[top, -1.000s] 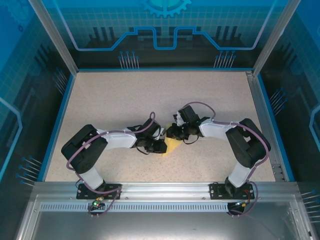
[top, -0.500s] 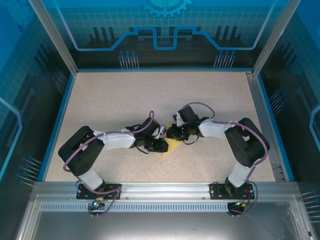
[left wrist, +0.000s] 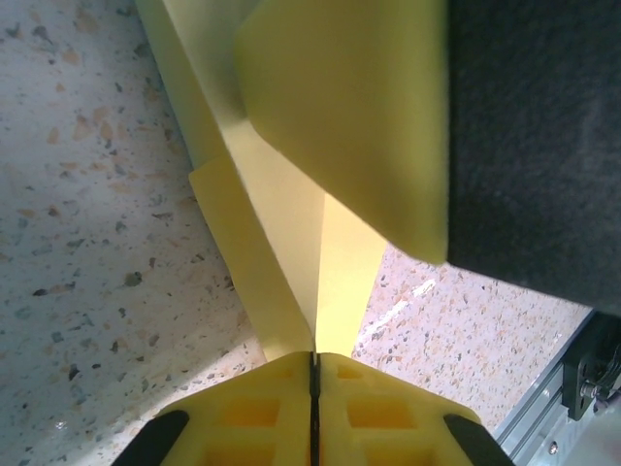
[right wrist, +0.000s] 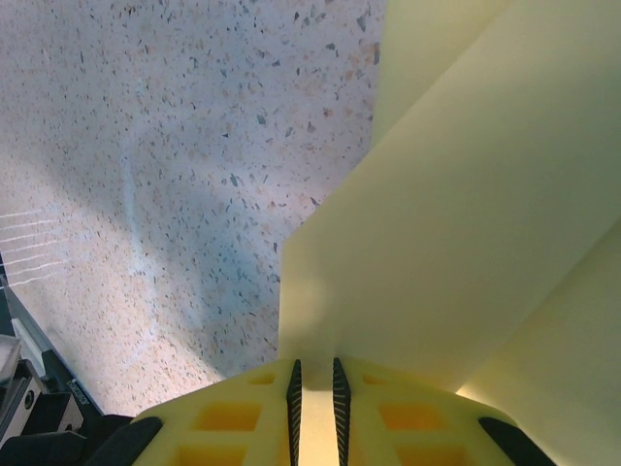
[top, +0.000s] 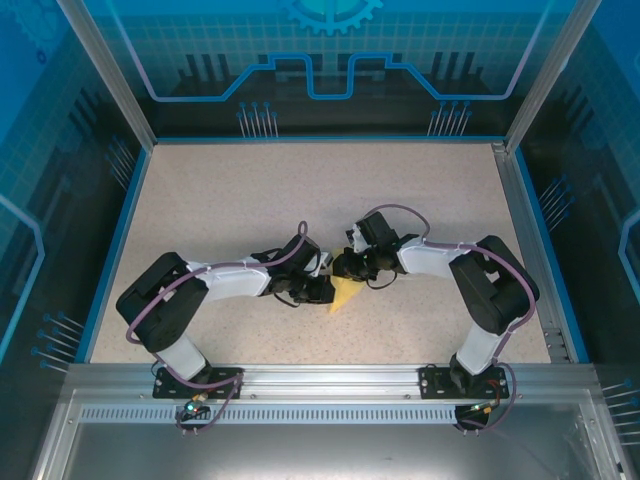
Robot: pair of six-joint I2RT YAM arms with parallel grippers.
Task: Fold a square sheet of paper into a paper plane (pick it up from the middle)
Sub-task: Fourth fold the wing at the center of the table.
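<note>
The paper plane (top: 345, 294) is now a narrow wedge on the near side of the right pincer (top: 345, 268), its tip pointing away from that pincer toward the arm bases. A moment ago the same yellow paper spread wider and flatter there, with a broad flap reaching toward the left pincer (top: 318, 290). That flap has been drawn in.

The left pincer sits just beside the right pincer, touching the paper. In the left wrist view its jaws are pressed together on the folded edge (left wrist: 313, 364), and the layers fan out from the closed line toward the right pincer's pad. In the right wrist view the right pincer (right wrist: 315, 374) stands barely apart, not pinching the thin sheet that shows through the gap between its jaws. The speckled surface (right wrist: 146, 146) lies beyond. Whether the tip touches the surface I cannot tell.

I judge that the two halves have just been brought together along the centre crease, with the left pinch setting that fold. The dart shape looks close to done, though the crease probably needs sharpening.
</note>
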